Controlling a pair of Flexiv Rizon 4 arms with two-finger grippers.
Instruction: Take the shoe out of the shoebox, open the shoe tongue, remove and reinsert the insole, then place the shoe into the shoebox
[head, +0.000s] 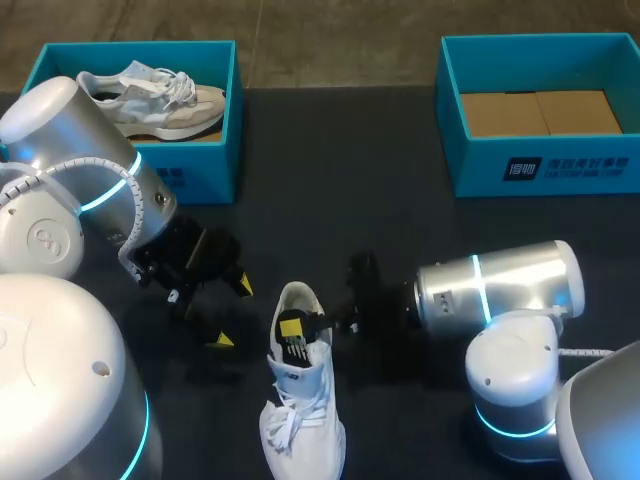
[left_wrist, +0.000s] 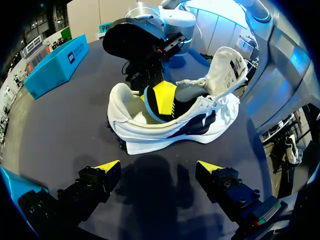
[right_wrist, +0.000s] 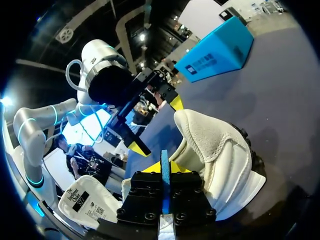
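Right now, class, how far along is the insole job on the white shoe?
Done: the white shoe is out on the table, tongue folded open. In hand: the right jaws are shut on the insole at the shoe's opening; going out or in, I cannot tell. Left jaws open, empty. Left: putting the shoe into the empty shoebox.

White shoe (head: 303, 425), blue insole (left_wrist: 149, 106), black table (head: 340, 200)

Dark matte table (head: 330, 200) w/ soft shadows across it.
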